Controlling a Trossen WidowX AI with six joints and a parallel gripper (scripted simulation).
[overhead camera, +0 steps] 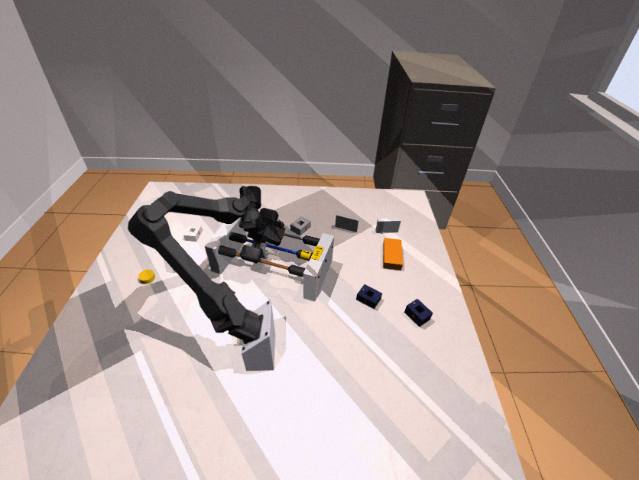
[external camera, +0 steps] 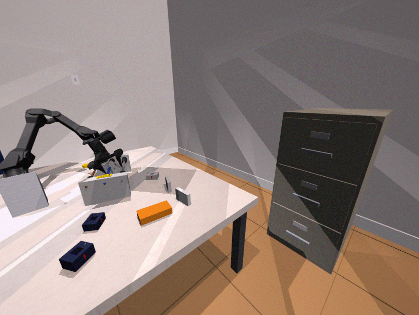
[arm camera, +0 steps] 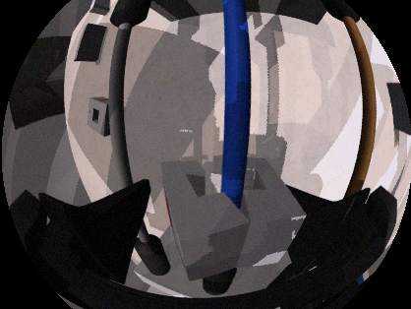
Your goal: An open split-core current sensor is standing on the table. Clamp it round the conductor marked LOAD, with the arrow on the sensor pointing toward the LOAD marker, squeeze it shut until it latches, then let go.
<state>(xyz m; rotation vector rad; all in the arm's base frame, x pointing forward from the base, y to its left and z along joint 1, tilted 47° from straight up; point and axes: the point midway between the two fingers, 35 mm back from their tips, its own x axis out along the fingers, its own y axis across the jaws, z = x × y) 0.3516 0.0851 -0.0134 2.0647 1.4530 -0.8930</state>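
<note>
The grey split-core sensor (arm camera: 216, 231) sits round the blue conductor (arm camera: 236, 98) (overhead camera: 278, 248) and looks twisted to one side in the wrist view. I cannot tell whether it is latched, and its arrow does not show. My gripper (arm camera: 208, 186) (overhead camera: 268, 231) (external camera: 114, 164) is open. It hangs just above the sensor, with a dark finger on each side and a gap to the sensor's faces. The yellow LOAD marker (overhead camera: 306, 254) (external camera: 103, 175) is at the blue conductor's right end. In the top and exterior views the gripper hides the sensor.
A grey conductor (arm camera: 119, 98) and a brown conductor (arm camera: 366, 108) flank the blue one, between white end plates (overhead camera: 318, 268). Other sensors on the table are grey (overhead camera: 300, 225), white (overhead camera: 192, 233) and navy (overhead camera: 368, 295) (overhead camera: 418, 311). An orange block (overhead camera: 392, 251), a yellow disc (overhead camera: 146, 276) and a cabinet (overhead camera: 433, 134) are nearby.
</note>
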